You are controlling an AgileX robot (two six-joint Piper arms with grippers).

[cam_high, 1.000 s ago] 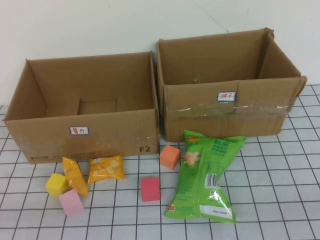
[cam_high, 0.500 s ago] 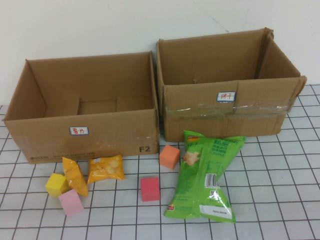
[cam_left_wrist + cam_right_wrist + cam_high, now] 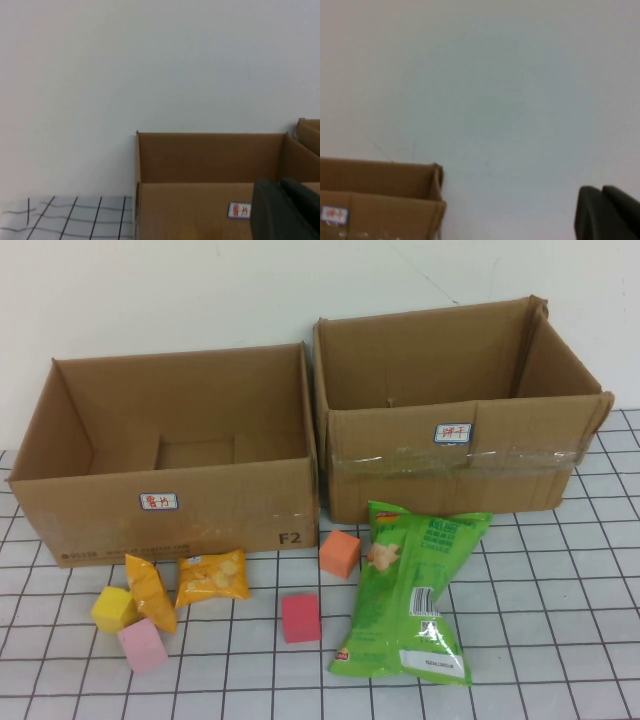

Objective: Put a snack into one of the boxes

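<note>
Two open brown cardboard boxes are sitting empty, snacks lying in front.
Left box point(image 3: 180, 510), right box point(image 3: 455, 475); green snack bag point(image 3: 410, 590) lower centre-right; left gripper point(image 3: 287, 210) and right gripper point(image 3: 607, 212) are staying closed, holding nothing.

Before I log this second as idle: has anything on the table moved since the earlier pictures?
Nothing visibly changed. The green bag, two orange packets, four cubes and both boxes lie as before. Neither arm shows in the high view; the left gripper and right gripper, both shut, are moving, seen only in their own wrist views.
</note>
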